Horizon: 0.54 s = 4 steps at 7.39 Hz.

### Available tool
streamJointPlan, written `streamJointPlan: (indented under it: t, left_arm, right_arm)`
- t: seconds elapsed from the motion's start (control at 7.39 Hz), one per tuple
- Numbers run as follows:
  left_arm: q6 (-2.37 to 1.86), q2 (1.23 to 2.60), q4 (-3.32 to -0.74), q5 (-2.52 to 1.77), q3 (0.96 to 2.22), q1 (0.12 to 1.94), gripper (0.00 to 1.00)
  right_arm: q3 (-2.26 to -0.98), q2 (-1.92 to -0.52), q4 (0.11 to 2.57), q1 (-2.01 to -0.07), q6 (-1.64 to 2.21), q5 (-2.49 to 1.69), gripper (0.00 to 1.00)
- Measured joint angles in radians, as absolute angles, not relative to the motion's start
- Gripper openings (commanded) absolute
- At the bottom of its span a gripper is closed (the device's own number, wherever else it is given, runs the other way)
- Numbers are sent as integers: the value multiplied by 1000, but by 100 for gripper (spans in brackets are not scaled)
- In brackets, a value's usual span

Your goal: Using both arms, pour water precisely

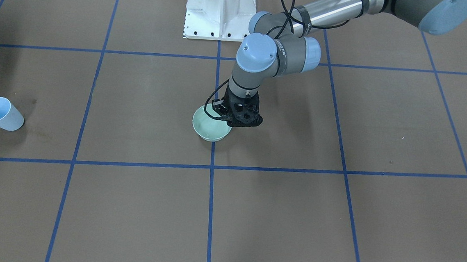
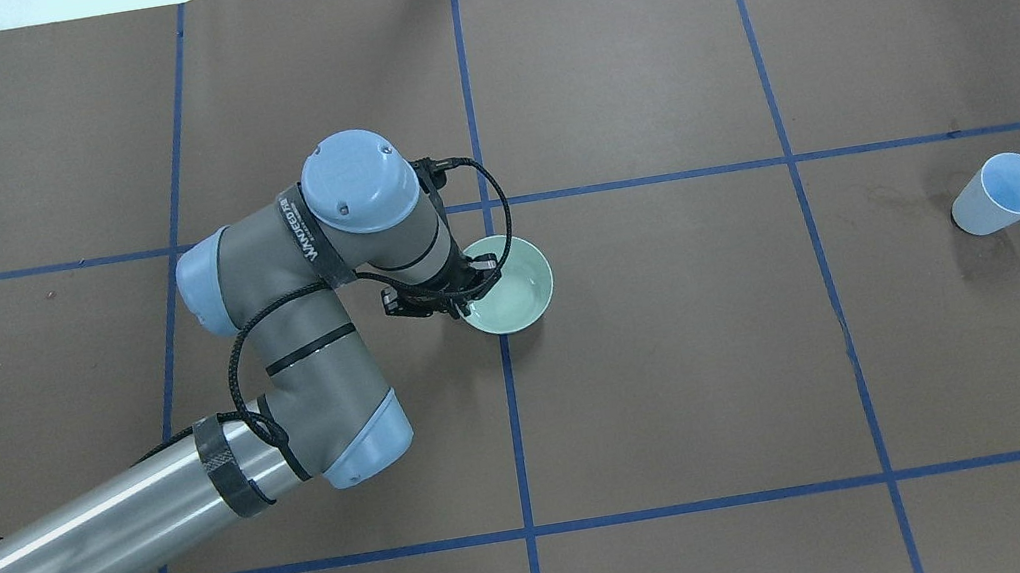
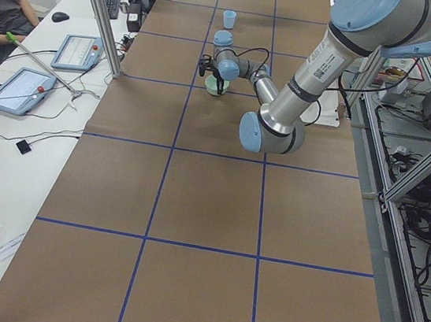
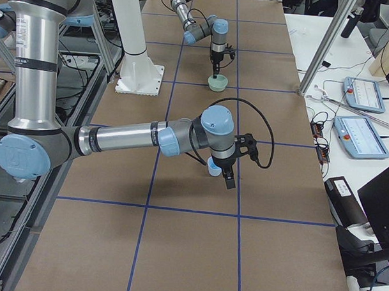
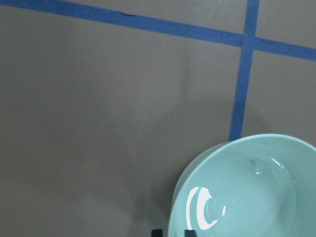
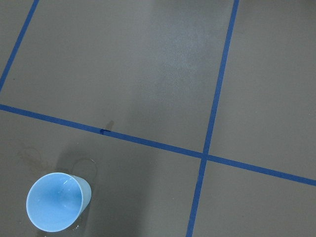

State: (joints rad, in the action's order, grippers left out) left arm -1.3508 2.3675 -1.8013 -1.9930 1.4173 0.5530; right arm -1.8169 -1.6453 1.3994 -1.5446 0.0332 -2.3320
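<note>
A pale green bowl (image 2: 518, 287) sits near the table's middle, and faint glints of water (image 5: 202, 207) show inside it. My left gripper (image 2: 462, 300) stands over the bowl's edge nearest my left arm. In the left wrist view its fingertips (image 5: 157, 232) straddle the rim (image 5: 173, 222) closely, closing on it. A light blue cup (image 2: 1002, 193) stands upright on my right side, at the left in the front view (image 1: 1, 113). My right gripper (image 4: 228, 178) shows only in the exterior right view, hovering above the cup (image 6: 56, 201). It is open.
Blue tape lines grid the brown table. The white pedestal (image 1: 220, 11) is bolted at the robot's side. Damp stains mark the paper beside the cup (image 2: 891, 199). An operator and tablets (image 3: 18, 91) are at a side desk beyond the far edge.
</note>
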Motion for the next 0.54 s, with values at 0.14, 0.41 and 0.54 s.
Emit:
streamJointPlan:
  t: [0.14, 0.41, 0.54]
  left_arm:
    - [-1348, 2367, -1803, -2009, 1431, 577, 0]
    - [-1318, 2331, -1799, -2148, 1487, 669, 0]
    - [-1273, 2244, -1800, -2202, 1559, 710, 0]
  right_arm:
    - [-1814, -1645, 1402, -1545, 33, -2344, 99]
    - [-1812, -1647, 1404, -1545, 34, -2383, 99]
    - [-1812, -1647, 1405, -1545, 34, -2391, 99]
